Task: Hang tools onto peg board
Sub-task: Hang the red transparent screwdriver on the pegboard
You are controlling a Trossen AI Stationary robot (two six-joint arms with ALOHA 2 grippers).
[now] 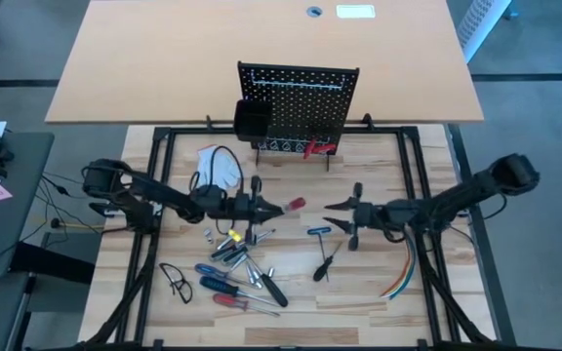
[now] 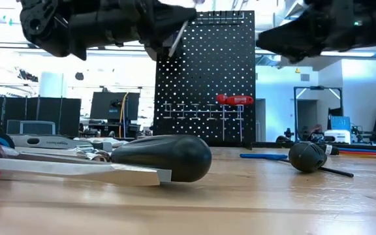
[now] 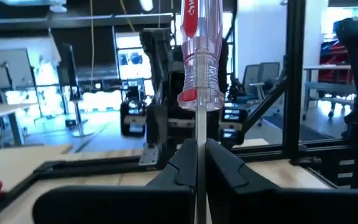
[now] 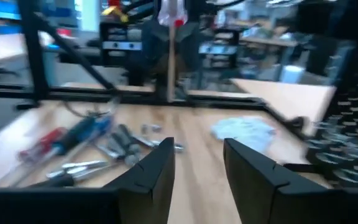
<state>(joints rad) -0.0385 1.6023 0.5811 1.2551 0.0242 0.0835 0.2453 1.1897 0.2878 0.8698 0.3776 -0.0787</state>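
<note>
Legible text: none can be read with certainty. The red-and-clear screwdriver handle (image 3: 199, 56) held in the left gripper (image 3: 197, 163) carries white lettering on its red band, cut off by the frame edge and unreadable. White marks along the lower edge of the peg board (image 1: 301, 102) are too small to decipher.

Colours on and above the light wooden table (image 1: 379, 312)

The peg board (image 1: 305, 93) is black, dotted with rows of small holes, white marks along its foot and a red-handled tool (image 2: 235, 99) hung on it. The held screwdriver (image 3: 198, 56) has a clear handle with red. Loose screwdrivers (image 1: 237, 283) show blue, red and black handles; the T-handle key (image 1: 319, 231) is blue, the glove (image 1: 219, 166) white.
</note>
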